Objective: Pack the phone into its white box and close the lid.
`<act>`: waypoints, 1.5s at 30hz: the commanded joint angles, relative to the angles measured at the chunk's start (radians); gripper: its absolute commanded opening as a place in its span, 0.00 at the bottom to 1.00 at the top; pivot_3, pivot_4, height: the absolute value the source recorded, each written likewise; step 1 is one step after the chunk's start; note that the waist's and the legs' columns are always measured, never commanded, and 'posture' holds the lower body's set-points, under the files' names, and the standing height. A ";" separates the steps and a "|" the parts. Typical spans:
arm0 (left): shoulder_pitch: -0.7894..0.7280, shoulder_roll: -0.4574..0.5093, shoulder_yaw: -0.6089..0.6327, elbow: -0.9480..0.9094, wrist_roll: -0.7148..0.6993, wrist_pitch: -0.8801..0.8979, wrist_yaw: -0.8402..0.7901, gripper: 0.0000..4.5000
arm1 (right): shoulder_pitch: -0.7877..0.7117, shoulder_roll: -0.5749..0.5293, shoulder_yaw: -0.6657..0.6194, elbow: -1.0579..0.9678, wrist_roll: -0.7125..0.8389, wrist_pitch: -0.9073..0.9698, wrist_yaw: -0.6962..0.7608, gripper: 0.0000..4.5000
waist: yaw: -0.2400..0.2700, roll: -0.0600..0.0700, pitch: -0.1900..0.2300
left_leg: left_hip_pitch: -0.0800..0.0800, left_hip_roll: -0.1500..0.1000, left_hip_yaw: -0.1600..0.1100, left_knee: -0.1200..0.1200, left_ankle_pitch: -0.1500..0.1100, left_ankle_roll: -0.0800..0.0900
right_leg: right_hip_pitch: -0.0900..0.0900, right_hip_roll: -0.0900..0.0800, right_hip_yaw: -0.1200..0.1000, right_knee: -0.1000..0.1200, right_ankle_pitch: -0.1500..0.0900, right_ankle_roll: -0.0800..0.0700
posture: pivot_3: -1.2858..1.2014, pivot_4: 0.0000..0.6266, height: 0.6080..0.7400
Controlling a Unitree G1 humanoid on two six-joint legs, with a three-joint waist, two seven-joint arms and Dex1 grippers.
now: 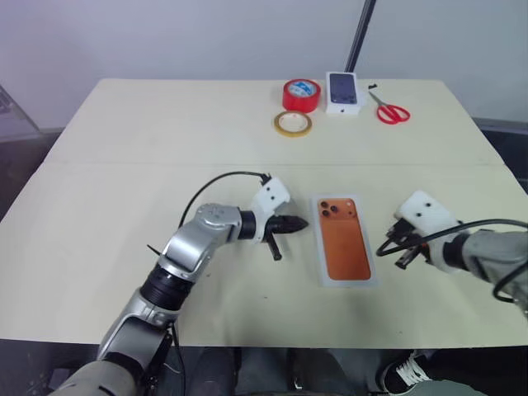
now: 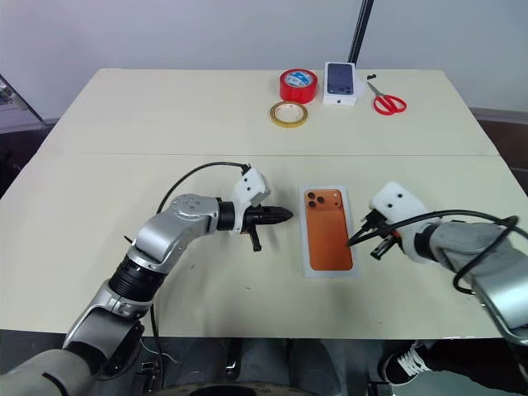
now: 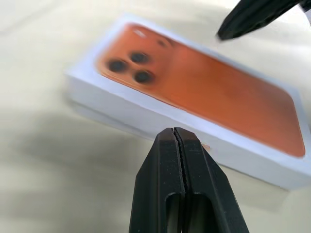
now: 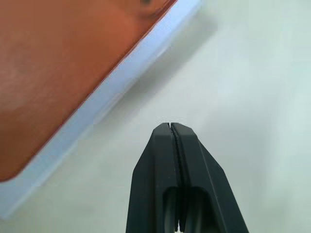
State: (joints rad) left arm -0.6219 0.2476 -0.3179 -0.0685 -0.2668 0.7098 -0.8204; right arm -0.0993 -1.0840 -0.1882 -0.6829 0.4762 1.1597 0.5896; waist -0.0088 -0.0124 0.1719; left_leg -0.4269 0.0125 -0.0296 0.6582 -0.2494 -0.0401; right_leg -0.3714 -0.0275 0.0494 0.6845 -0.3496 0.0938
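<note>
1. The white box [image 1: 346, 239] lies flat near the front middle of the table [image 1: 165, 132], between my two grippers. Its top shows an orange phone back with a cluster of dark lenses at the far left corner; whether that is the phone itself or a picture on a closed lid, I cannot tell.
2. My left gripper [image 1: 299, 222] is just left of the box, pointing toward its left side, apart from it. Its two black fingers [image 3: 181, 165] are pressed together with nothing between them.
3. My right gripper [image 2: 355, 241] is at the box's right edge, its tip very near the edge; I cannot tell if it touches. Those fingers [image 4: 171, 150] are also pressed tight on nothing.
4. At the far edge of the table stand a red tape roll [image 1: 301, 95], a yellow tape ring [image 1: 293, 124], a small white box with a dark phone picture [image 1: 344, 91] and red scissors [image 1: 391, 110], all well apart from me.
</note>
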 commanded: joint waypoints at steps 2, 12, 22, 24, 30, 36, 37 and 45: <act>-0.081 -0.089 -0.024 0.069 0.017 -0.043 0.038 0.00 | 0.007 0.048 -0.037 -0.114 0.093 0.007 0.046 0.01 | 0.006 0.000 0.000 | 0.000 0.000 0.000 0.002 -0.001 0.001 | 0.001 0.000 0.000 0.000 0.000 0.000 | 0.52 0.24 0.83; -0.156 -0.169 -0.092 0.385 0.158 -0.100 0.118 0.00 | 0.079 0.117 0.113 -0.127 0.034 0.019 -0.070 0.01 | 0.015 -0.003 -0.003 | 0.005 -0.001 0.000 0.005 -0.003 0.004 | 0.007 0.000 0.000 0.000 0.000 0.001 | 0.52 0.24 0.83; -0.119 -0.067 0.033 0.306 0.102 -0.101 0.107 0.00 | -0.011 0.160 0.099 -0.093 0.037 -0.016 -0.074 0.01 | -0.002 -0.003 -0.003 | 0.008 0.001 0.000 0.004 -0.003 0.004 | 0.010 0.000 0.000 0.000 0.000 0.000 | 0.52 0.24 0.83; -0.145 -0.073 0.045 0.356 0.110 -0.133 0.116 0.00 | -0.029 0.169 0.124 -0.074 0.023 -0.027 -0.083 0.01 | 0.008 -0.003 -0.003 | 0.006 -0.001 -0.001 0.004 -0.003 0.004 | 0.009 -0.001 -0.001 -0.001 0.000 0.001 | 0.52 0.24 0.83; -0.117 -0.006 0.102 0.233 0.037 -0.087 0.031 0.00 | -0.076 0.206 0.034 -0.029 0.029 0.026 -0.130 0.01 | 0.019 -0.003 -0.002 | -0.001 -0.002 0.000 0.006 -0.003 0.004 | 0.002 -0.003 -0.001 0.000 0.000 0.001 | 0.52 0.24 0.83; -0.031 0.114 -0.001 0.052 0.019 -0.045 -0.122 0.00 | -0.053 0.172 0.014 0.022 -0.005 0.021 -0.125 0.01 | 0.014 -0.002 -0.003 | 0.000 0.000 0.000 0.005 -0.003 0.004 | 0.002 -0.002 0.000 0.001 0.000 0.001 | 0.52 0.24 0.83; -0.022 0.121 -0.022 0.033 0.023 -0.046 -0.138 0.00 | -0.038 0.159 0.025 0.029 -0.017 0.014 -0.122 0.01 | 0.017 -0.002 -0.003 | 0.000 -0.001 0.000 0.005 -0.003 0.004 | 0.002 -0.002 0.000 0.001 0.000 0.001 | 0.52 0.24 0.83; -0.009 0.054 -0.144 0.027 0.062 -0.093 -0.146 0.00 | 0.019 0.167 0.072 0.015 -0.017 0.005 -0.098 0.01 | 0.018 -0.002 -0.002 | 0.000 -0.002 0.000 0.006 -0.003 0.004 | 0.003 -0.002 0.000 0.000 0.000 0.001 | 0.52 0.24 0.83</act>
State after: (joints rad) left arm -0.6235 0.3128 -0.4487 -0.0078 -0.2076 0.6404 -0.9619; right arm -0.0800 -0.9222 -0.1139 -0.6424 0.4565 1.1770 0.4861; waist 0.0092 -0.0145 0.1694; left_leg -0.4267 0.0111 -0.0296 0.6640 -0.2522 -0.0356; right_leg -0.3684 -0.0289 0.0493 0.6847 -0.3498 0.0948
